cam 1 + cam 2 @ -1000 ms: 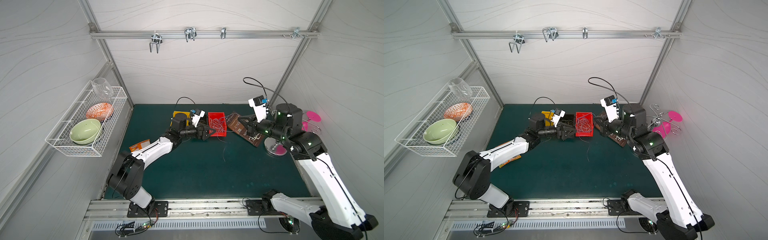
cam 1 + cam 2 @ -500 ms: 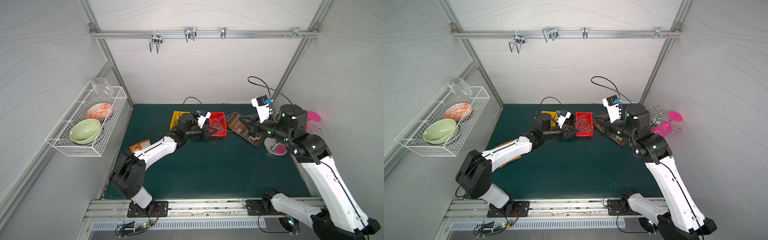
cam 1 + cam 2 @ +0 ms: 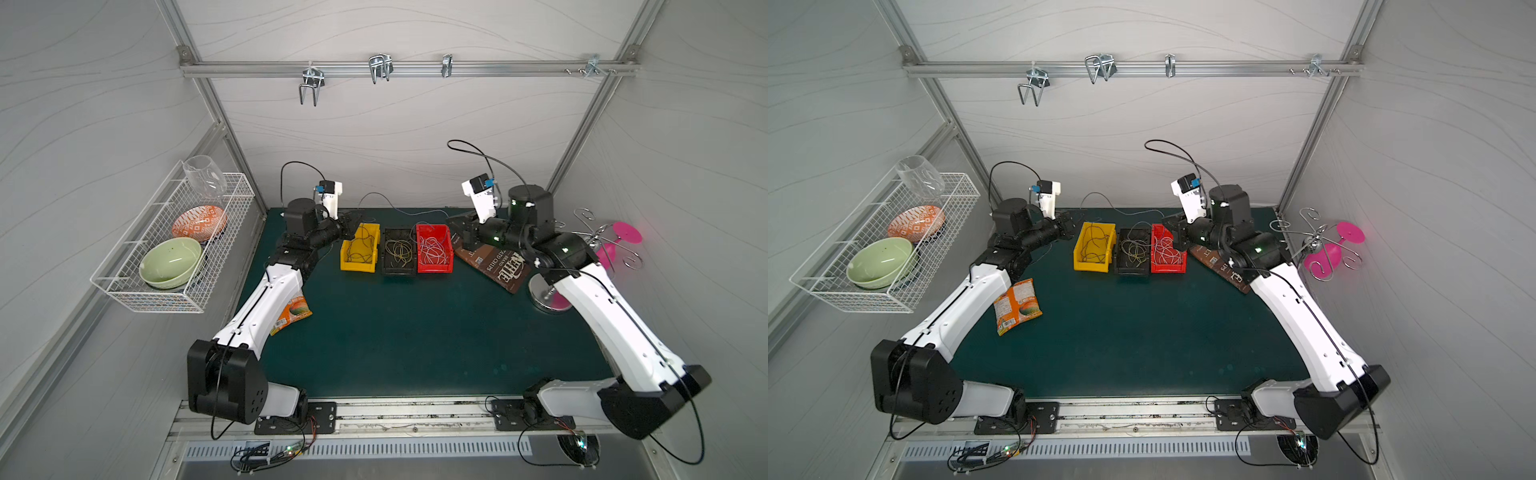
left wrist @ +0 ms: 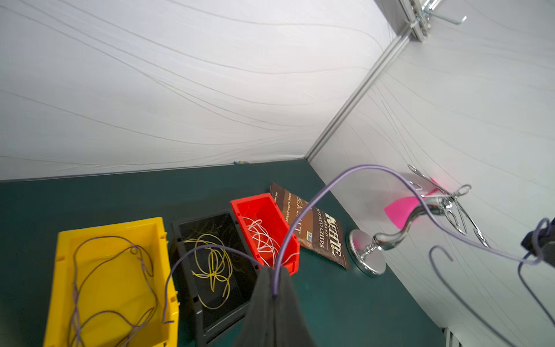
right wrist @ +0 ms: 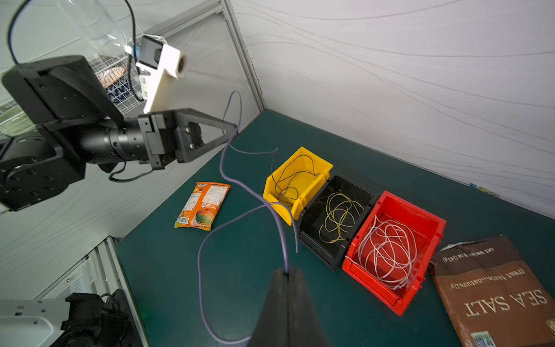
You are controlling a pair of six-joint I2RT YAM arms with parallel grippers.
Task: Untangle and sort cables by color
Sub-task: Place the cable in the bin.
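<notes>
On the green mat, nearest on the left, lay an orange snack packet. Farther in, three open bins stood side by side in a row. The yellow bin on the left held dark purple strands, the black bin in the middle held yellow-olive strands, and the red bin on the right held white strands. A brown potato chip bag lay just right of the red bin. Beyond the bins, the left gripper and the right gripper faced each other from either end of the row. Each had its jaws pressed together on one purple cable, which arched loosely between them above the far side of the bins.
</notes>
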